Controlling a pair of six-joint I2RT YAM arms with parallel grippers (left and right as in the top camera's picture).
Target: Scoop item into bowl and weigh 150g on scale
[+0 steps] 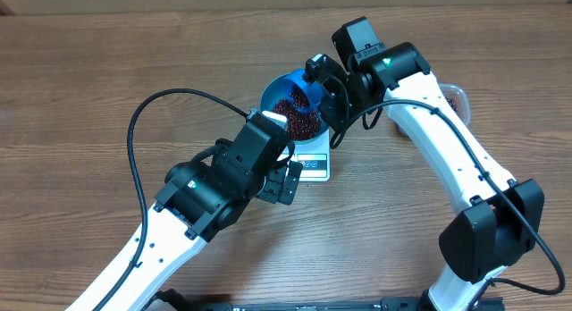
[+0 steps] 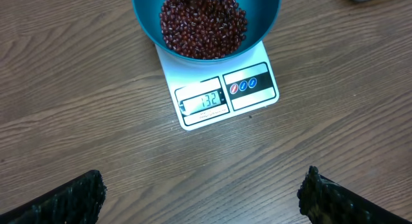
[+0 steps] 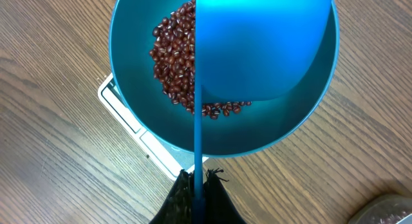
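Over the bowl (image 3: 257, 130) hangs the small blue scoop (image 3: 264, 44), pinched by its thin handle in the clenched right gripper (image 3: 198, 192). The handle's long axis runs straight from the fingertips across the bowl's near rim toward its centre, so the cup sits wholly inside the rim line. The beans (image 3: 174, 56) heap directly beneath it. Whether any beans remain in the cup cannot be told from the right wrist view.

The bowl rests on the scale (image 2: 257, 63), whose display (image 2: 203, 100) on the bowl's near side reads 132. Judged against the task, a little more is wanted.

The right arm is plainly the nearer. The left gripper (image 2: 199, 205) hangs apart from the bowl on the display side, jaws wide and empty.

A clear tub (image 1: 456, 96) lies beyond the bowl on the right arm's side. Bare table (image 2: 77, 121) opens all around, but the bowl's rim is close to the scoop.
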